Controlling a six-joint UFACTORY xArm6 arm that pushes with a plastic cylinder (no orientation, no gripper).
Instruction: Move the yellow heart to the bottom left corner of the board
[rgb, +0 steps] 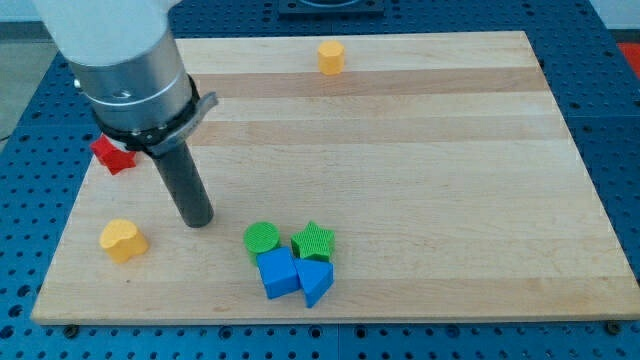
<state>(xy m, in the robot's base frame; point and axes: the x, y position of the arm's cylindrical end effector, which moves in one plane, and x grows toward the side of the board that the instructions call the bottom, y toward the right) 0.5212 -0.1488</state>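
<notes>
On the wooden board (420, 150) we count eight blocks: two yellow (123, 240) (331, 57), two green (262, 238) (314, 241), two blue (277, 272) (315, 281) and two red (112, 155).

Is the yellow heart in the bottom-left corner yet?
Nearly: yellow heart sits near the board's bottom-left, short of the corner; my tip is to its right.

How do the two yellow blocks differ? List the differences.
Shape: the yellow heart has a lobed outline; the yellow block at the top looks like a short hexagonal prism.
Place: the heart lies near the board's bottom left; the other sits by the top edge, right of centre.
Neighbours: my tip stands just right of and slightly above the heart, not touching; the top block stands alone.
Both are the same yellow.
</notes>
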